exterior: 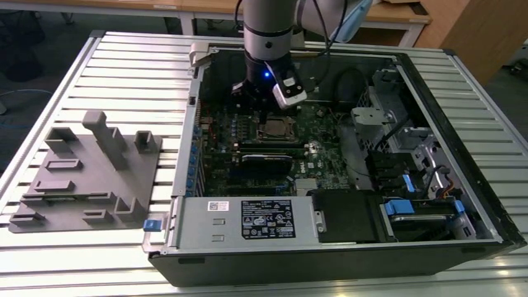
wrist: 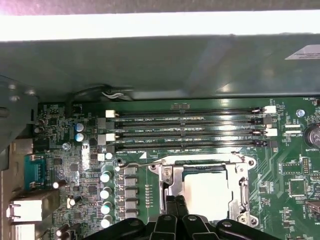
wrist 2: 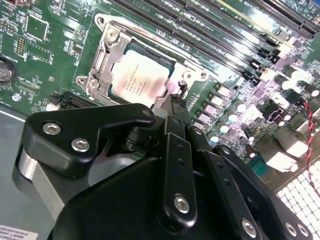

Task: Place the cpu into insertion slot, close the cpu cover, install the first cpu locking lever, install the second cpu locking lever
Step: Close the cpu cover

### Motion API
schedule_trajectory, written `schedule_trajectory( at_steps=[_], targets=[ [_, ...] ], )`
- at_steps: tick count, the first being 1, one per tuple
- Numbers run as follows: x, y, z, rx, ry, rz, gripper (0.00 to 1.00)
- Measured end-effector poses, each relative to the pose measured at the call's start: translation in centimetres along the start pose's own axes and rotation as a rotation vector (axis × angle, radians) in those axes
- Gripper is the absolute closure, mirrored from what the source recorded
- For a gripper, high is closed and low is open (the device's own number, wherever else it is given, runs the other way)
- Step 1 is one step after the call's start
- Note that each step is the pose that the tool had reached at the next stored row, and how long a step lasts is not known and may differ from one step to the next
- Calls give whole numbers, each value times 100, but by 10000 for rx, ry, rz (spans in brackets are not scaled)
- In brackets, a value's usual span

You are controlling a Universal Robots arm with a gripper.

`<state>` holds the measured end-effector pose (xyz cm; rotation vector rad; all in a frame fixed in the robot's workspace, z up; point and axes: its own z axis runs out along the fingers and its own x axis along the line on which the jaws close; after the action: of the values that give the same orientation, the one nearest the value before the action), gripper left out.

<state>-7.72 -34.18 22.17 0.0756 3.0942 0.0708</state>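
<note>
Gripper [wrist 2: 176, 99], fingers pressed together, tips at the edge of the cpu cover [wrist 2: 102, 65].

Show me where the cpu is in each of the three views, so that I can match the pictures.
Exterior view: the cpu sits in the open case, directly under the gripper.
Second wrist view: the cpu is the pale square inside the silvery frame, just past the gripper.
First wrist view: the cpu is the pale square inside that frame.
Shared landmark: the silvery frame.
</note>
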Motion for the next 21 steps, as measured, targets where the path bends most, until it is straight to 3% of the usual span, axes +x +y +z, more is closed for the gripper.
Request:
schedule_trajectory(
  at_steps=[11,21],
  targets=[
    [-256,12,14,-2,-1,0,89],
    [-311,15,9,-1,-1,2,89]
  ],
)
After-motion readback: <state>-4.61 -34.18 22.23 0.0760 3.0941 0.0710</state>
